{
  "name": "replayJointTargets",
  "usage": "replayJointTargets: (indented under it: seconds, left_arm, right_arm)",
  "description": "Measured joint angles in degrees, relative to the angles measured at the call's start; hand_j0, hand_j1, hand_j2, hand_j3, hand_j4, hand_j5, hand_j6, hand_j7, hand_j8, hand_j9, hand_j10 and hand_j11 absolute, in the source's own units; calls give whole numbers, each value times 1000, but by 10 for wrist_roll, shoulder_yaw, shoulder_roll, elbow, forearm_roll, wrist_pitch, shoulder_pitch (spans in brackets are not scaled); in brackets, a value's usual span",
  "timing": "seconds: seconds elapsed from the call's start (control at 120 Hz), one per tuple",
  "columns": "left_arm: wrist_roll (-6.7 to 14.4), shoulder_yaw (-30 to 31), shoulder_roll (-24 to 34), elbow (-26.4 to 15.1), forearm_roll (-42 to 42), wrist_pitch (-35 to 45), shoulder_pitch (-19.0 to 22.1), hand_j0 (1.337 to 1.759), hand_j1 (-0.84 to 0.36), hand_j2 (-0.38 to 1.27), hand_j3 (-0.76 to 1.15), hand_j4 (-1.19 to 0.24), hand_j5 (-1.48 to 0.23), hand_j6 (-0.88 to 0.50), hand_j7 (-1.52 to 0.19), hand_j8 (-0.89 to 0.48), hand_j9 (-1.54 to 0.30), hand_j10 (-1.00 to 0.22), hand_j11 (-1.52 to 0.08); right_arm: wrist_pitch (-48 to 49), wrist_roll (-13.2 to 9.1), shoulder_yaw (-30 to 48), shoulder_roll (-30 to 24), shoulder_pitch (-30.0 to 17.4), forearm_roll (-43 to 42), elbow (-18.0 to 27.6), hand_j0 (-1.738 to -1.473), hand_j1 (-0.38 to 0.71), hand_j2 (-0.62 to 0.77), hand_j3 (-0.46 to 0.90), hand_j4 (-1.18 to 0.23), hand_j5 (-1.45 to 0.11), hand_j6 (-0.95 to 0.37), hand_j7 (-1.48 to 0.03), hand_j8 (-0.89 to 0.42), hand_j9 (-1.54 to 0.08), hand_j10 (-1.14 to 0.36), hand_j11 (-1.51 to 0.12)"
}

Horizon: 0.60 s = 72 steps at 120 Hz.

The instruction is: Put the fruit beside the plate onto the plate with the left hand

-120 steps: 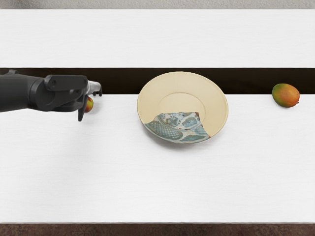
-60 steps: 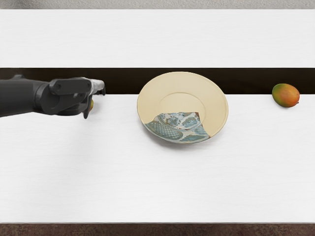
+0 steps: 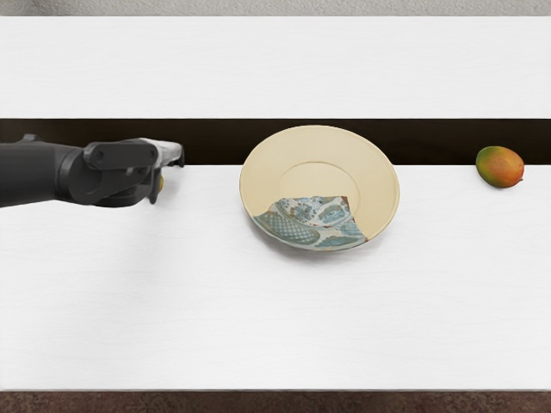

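My left hand (image 3: 129, 172), at the frame's left, covers a small fruit (image 3: 160, 182) left of the cream plate (image 3: 379, 168); whether it grips, I cannot tell.

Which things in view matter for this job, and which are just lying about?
Part of the job:
left hand
small fruit, mostly hidden under that hand
plate

Lying about:
mango, at the far right, away from the hand
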Motion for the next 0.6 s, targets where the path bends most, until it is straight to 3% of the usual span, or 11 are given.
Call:
replayJointTargets:
  seconds: [0.05, 0.15, 0.217, 0.358, 0.6]
  left_arm:
    - [-2, -1, 4, -4, 1, 0, -1, 1659, -208, 97, 30, 38, -965, 29, -865, -166, -607, -467, -606]
    - [-10, -4, 13, -14, 0, 0, -3, 1658, -234, 109, 9, 22, -884, 18, -792, -183, -517, -489, -635]
    - [-16, -4, 19, -18, 1, 0, -4, 1656, -247, 106, 10, 34, -890, 44, -799, -142, -552, -499, -647]
    - [-47, -2, 35, -24, -1, -2, -5, 1655, -264, 108, 15, -65, -669, -48, -622, -155, -518, -509, -662]
    - [-56, 0, 46, -34, -2, -3, -10, 1657, -276, 104, 5, -153, -446, -106, -450, -215, -440, -516, -673]
  right_arm:
    - [0, 0, 0, 0, 0, 0, 0, -1658, -312, -6, 0, -31, -40, -31, -40, -31, -40, -31, -40]
    - [0, 0, 0, 0, 0, 0, 0, -1658, -312, -6, 0, -31, -40, -31, -40, -31, -40, -31, -40]
    - [0, 0, 0, 0, 0, 0, 0, -1658, -312, -6, 0, -31, -40, -31, -40, -31, -40, -31, -40]
    - [0, 0, 0, 0, 0, 0, 0, -1658, -312, -6, 0, -31, -40, -31, -40, -31, -40, -31, -40]
    - [0, 0, 0, 0, 0, 0, 0, -1658, -312, -6, 0, -30, -40, -31, -40, -31, -40, -32, -40]
